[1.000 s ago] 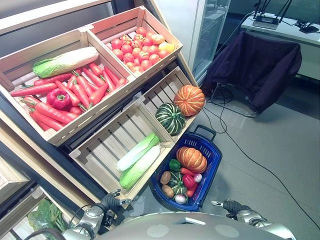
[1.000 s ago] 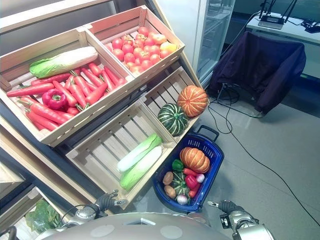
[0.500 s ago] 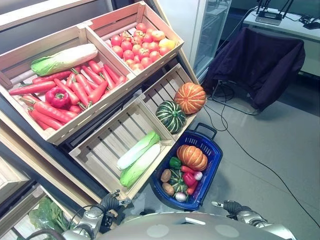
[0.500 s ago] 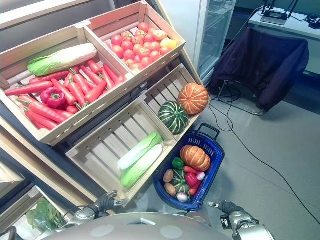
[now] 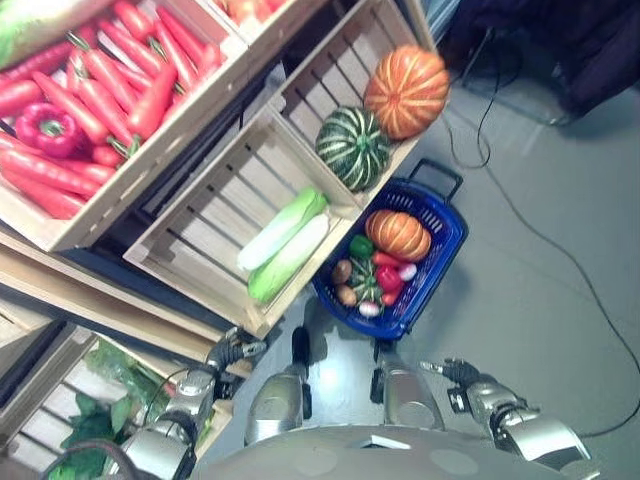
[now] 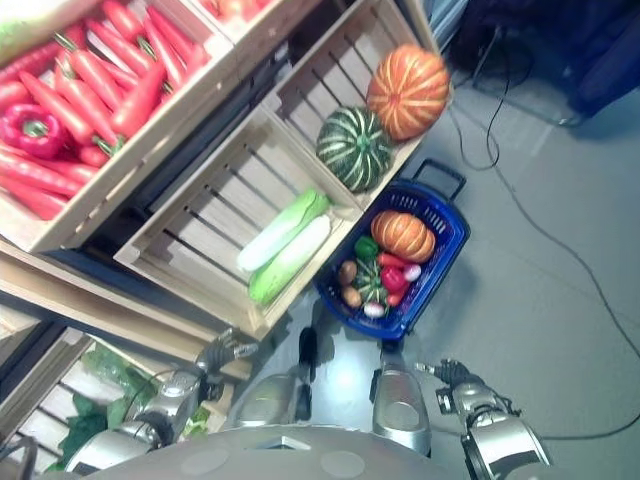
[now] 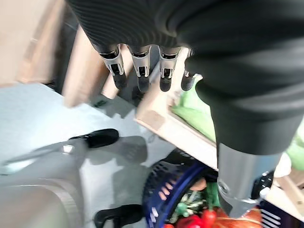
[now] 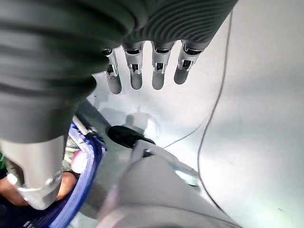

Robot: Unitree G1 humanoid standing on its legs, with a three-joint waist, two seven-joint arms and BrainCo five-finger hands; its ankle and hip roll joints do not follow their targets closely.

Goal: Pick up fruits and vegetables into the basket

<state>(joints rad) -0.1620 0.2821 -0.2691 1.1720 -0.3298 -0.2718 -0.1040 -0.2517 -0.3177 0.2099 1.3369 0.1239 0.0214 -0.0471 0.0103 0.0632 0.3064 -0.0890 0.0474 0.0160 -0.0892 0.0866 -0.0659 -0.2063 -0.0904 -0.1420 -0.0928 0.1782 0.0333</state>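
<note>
A blue basket (image 5: 452, 236) stands on the floor against the lower shelf. It holds an orange pumpkin (image 5: 397, 234), a green pepper, a small striped squash, red peppers and other small produce. Just behind it, a crate holds a green striped pumpkin (image 5: 352, 147) and an orange pumpkin (image 5: 406, 91). The neighbouring crate (image 5: 190, 215) holds two long cabbages (image 5: 285, 245). My left hand (image 5: 232, 350) hangs low beside that crate's front corner, fingers (image 7: 137, 71) straight and empty. My right hand (image 5: 455, 372) hangs low over the floor, right of the basket, fingers (image 8: 142, 71) straight and empty.
The upper crate holds carrots (image 5: 100, 85) and a red pepper (image 5: 45, 125). Leafy greens (image 5: 105, 395) lie in a bottom crate at lower left. A cable (image 5: 530, 225) runs across the grey floor on the right. A dark cloth (image 5: 600, 50) hangs at top right.
The whole picture has shifted: the camera has tipped down and closer, so the shelves and basket sit higher. Both hands stay low and empty.
</note>
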